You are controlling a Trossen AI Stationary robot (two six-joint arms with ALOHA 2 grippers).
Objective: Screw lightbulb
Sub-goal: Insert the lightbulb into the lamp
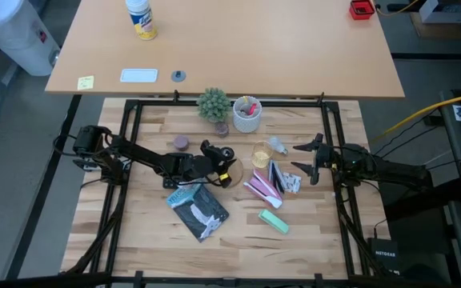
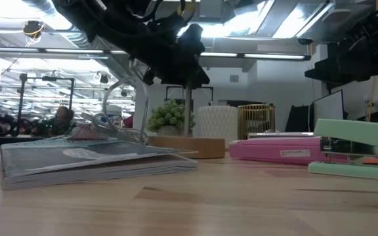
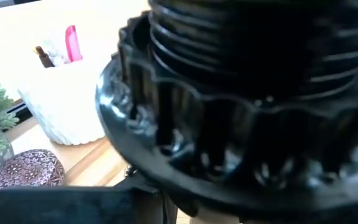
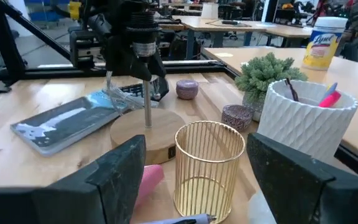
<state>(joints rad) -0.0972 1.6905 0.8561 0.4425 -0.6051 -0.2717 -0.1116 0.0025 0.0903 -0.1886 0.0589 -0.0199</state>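
**Bulb lies loose on the table while the left claw sits at the socket**

The lightbulb (image 1: 278,146) lies on the wooden table (image 1: 134,240), just beside the gold wire cup (image 1: 262,152) and held by neither arm. It is well apart from the wooden stand (image 4: 148,127), whose thin rod carries the black socket (image 3: 229,124).

The left gripper (image 4: 143,46) is up at that socket, which fills the left wrist view with its ribbed threads. Whether that claw is clamped or loose cannot be told. The right gripper (image 4: 194,165) hangs over the table's right side with its jaws spread wide and nothing between them. The wire cup stands just ahead of it.

Readable writing is scarce. The yellow-labelled canister (image 4: 324,40) on the far desk reads "Lysol". A dark box (image 1: 386,250) by the table's right corner reads "NETGEAR". The book (image 1: 198,210) near the stand and the label on the pink stapler (image 2: 281,147) carry lettering too small to make out.
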